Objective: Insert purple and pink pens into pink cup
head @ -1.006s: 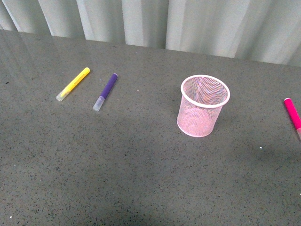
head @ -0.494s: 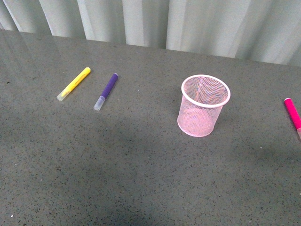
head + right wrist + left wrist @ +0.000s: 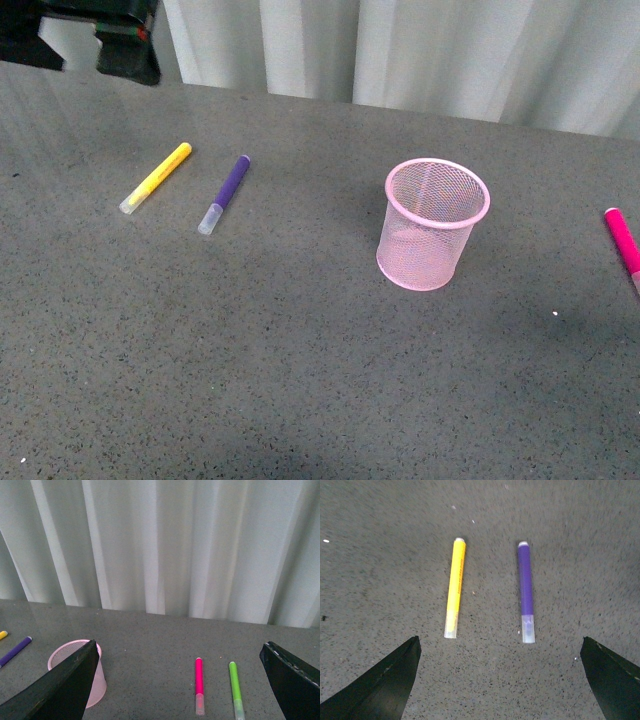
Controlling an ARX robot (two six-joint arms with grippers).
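The pink cup (image 3: 432, 222) at the middle of the tabletop (image 3: 300, 380) is empty. The purple pen (image 3: 224, 194) lies toward the far left corner and the pink pen (image 3: 622, 245) at the right edge. The left gripper (image 3: 500, 641) and right gripper (image 3: 178, 644) gape wide, holding nothing.

Pen (image 3: 224, 194) left — cup (image 3: 425, 250) right

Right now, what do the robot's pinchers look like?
Both the left gripper and the right gripper have plain black fingers shaped like pointy wedges, with no writing showing. In the front view, a blocky black piece of the left arm carries small red and green marks. No cables show.
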